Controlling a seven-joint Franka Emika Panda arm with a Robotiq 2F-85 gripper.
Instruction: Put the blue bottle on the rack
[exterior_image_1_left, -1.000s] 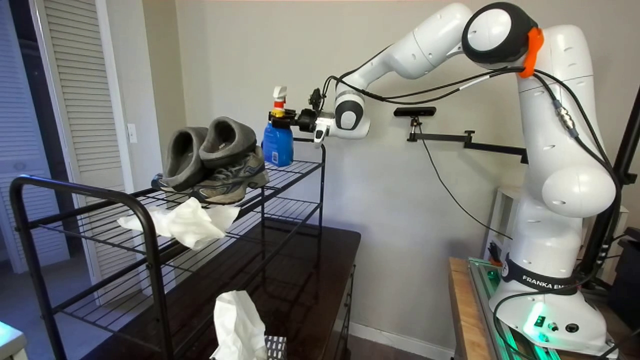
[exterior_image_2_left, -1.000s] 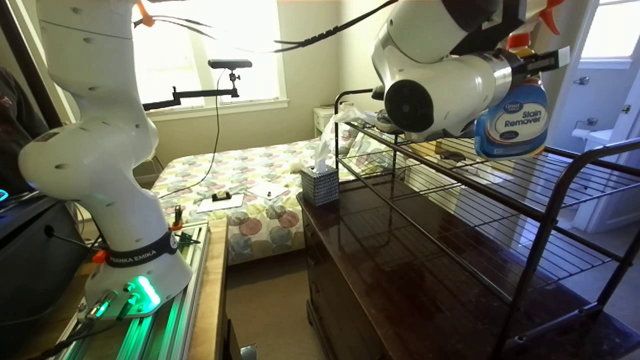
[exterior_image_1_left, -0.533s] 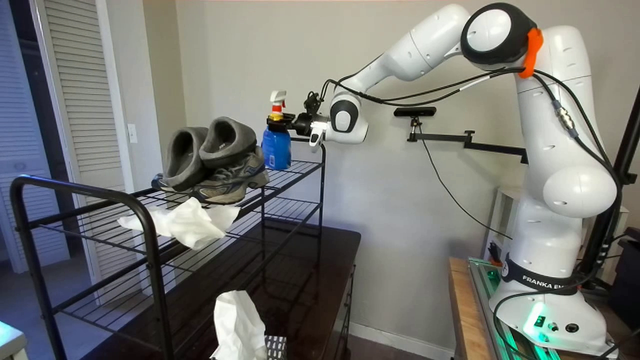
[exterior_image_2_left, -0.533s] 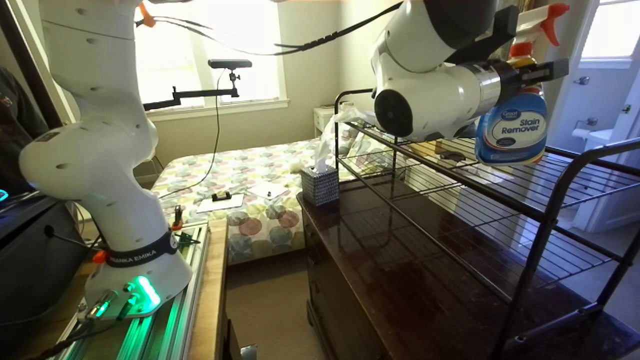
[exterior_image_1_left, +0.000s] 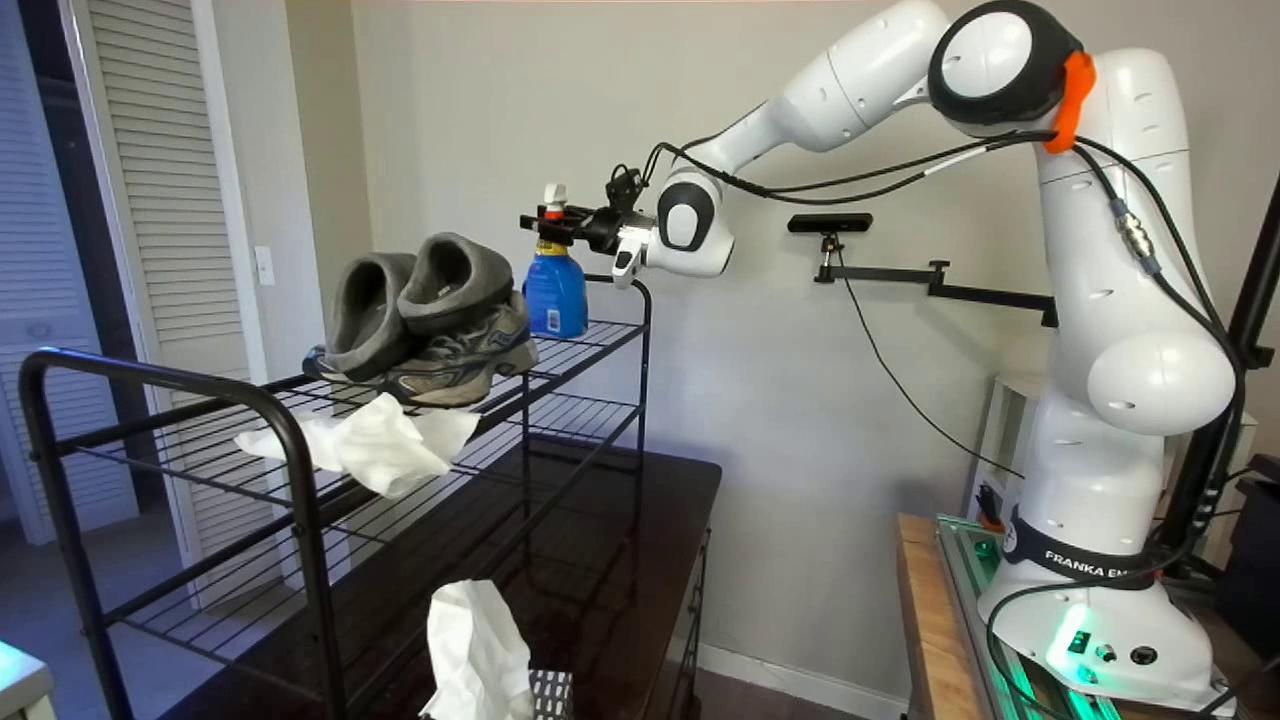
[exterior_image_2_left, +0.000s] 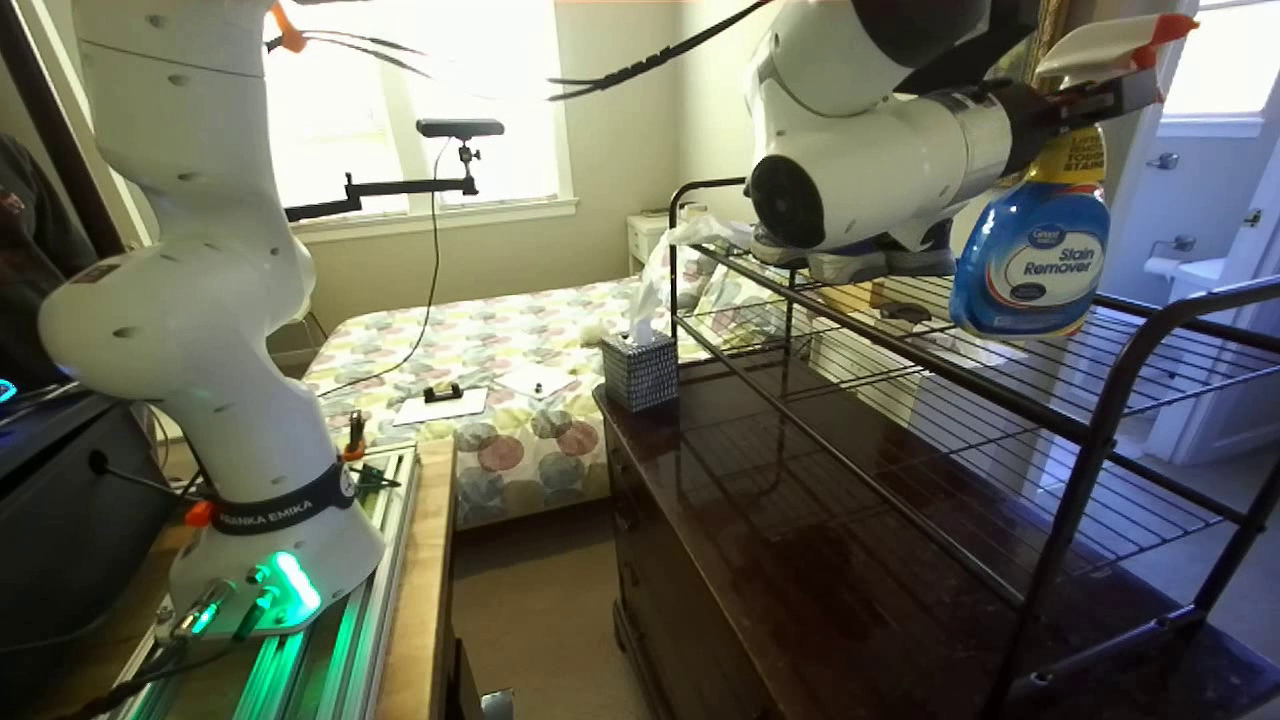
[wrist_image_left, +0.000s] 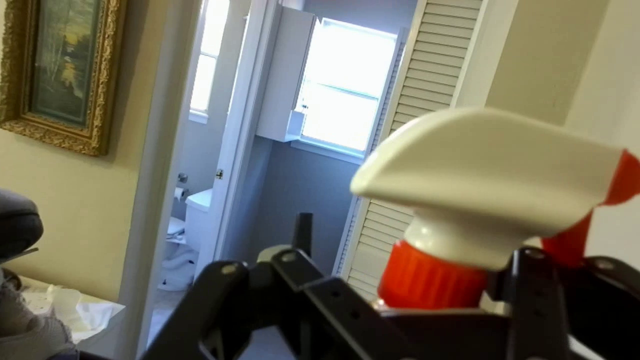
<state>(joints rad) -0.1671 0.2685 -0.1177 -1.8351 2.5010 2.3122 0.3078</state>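
The blue Stain Remover spray bottle (exterior_image_2_left: 1045, 262) stands upright on top of the black metal wire rack (exterior_image_1_left: 316, 560), out toward the end by the wall (exterior_image_1_left: 820, 420). Around its neck is the gripper (wrist_image_left: 417, 242), jaws spread to either side; in the wrist view a gap shows on one side. Farther along the top sit worn sneakers (exterior_image_1_left: 462, 365) with grey slip-on shoes (exterior_image_1_left: 465, 308) piled over them, then a crumpled white tissue (exterior_image_1_left: 390, 450) draped across the edge. Underneath is a dark wooden dresser (exterior_image_2_left: 790, 560), a patterned tissue box (exterior_image_2_left: 640, 375) at its corner.
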